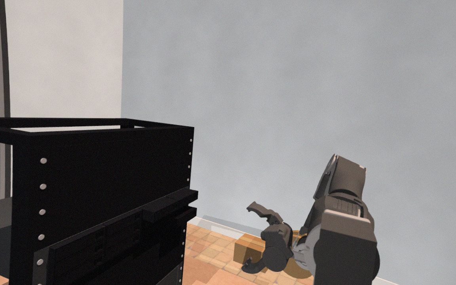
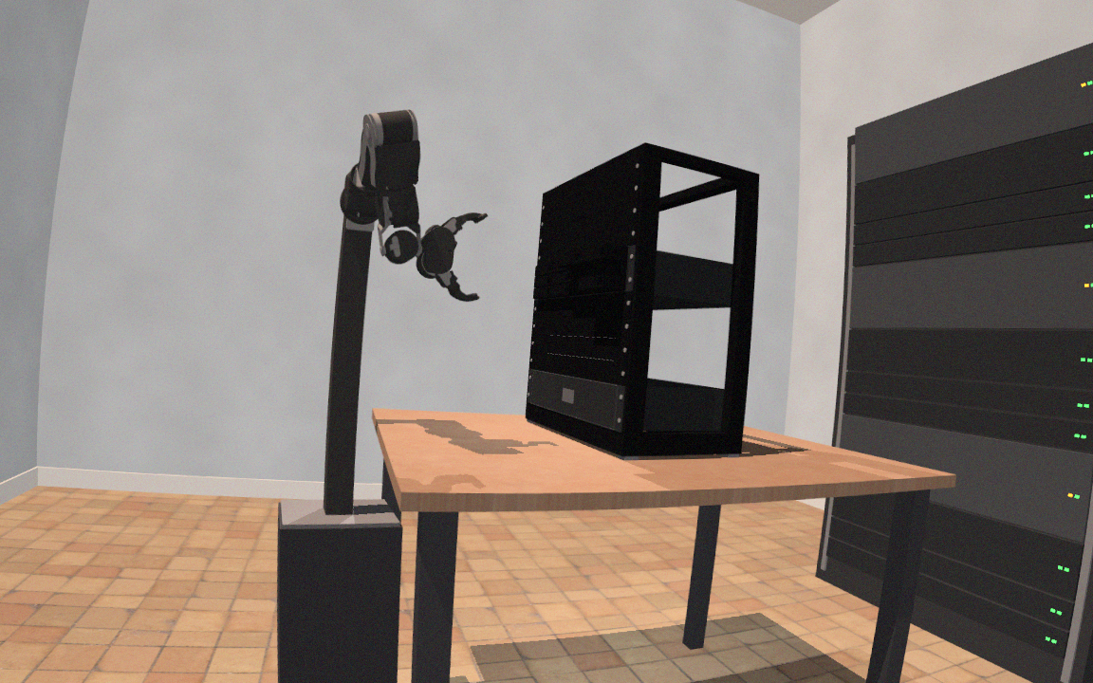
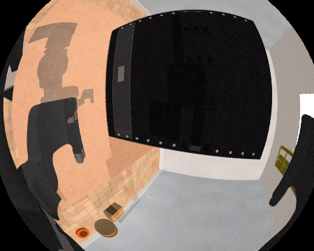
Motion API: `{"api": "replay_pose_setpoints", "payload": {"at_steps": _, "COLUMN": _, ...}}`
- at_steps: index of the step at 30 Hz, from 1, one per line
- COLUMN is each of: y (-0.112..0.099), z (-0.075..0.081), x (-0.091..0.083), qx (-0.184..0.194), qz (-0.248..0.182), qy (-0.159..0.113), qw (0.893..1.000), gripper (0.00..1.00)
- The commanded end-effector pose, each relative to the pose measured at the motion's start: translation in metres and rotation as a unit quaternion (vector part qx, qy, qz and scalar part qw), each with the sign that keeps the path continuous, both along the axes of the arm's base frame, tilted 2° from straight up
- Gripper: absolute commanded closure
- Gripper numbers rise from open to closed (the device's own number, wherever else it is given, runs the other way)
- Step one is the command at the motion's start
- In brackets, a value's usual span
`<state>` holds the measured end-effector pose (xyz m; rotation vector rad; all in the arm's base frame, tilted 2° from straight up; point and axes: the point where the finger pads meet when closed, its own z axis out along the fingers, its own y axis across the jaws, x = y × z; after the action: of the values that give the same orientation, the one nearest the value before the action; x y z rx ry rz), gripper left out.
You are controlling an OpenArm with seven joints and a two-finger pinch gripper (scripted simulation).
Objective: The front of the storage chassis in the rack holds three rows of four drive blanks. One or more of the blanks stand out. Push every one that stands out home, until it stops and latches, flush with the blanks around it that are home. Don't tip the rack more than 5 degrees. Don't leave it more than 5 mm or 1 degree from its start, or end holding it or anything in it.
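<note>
A black open-frame rack (image 2: 639,301) stands on a wooden table (image 2: 619,467). Its storage chassis (image 1: 116,234) sits mid-height in the front. In the top view, blanks (image 1: 169,203) at the right end of the top row stand out from the chassis face; a lower one (image 1: 185,214) beside it also sticks out a little. My gripper (image 2: 467,257) is open and empty, in the air in front of the rack at chassis height, well apart from it. It also shows in the top view (image 1: 251,239). In the wrist view the rack front (image 3: 190,84) is dark and the blanks cannot be told apart.
A tall server cabinet (image 2: 991,357) with green lights stands to the right behind the table. A cardboard box (image 1: 249,249), a round tan object (image 3: 106,228) and an orange object (image 3: 83,233) lie on the tiled floor by the wall. The arm's column (image 2: 344,365) stands left of the table.
</note>
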<state>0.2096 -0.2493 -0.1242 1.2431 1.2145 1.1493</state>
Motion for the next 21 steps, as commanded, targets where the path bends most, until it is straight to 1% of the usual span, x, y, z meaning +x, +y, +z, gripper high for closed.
{"api": "replay_pose_setpoints", "payload": {"at_steps": 1, "y": -0.0004, "z": 0.0014, "x": -0.0004, "qx": -0.002, "qz": -0.001, "qy": -0.002, "qw": 1.000, "gripper": 0.00}}
{"api": "replay_pose_setpoints", "payload": {"at_steps": 21, "y": -0.0015, "z": 0.0007, "x": 0.0008, "qx": -0.002, "qz": -0.002, "qy": -0.001, "qw": 1.000, "gripper": 0.00}}
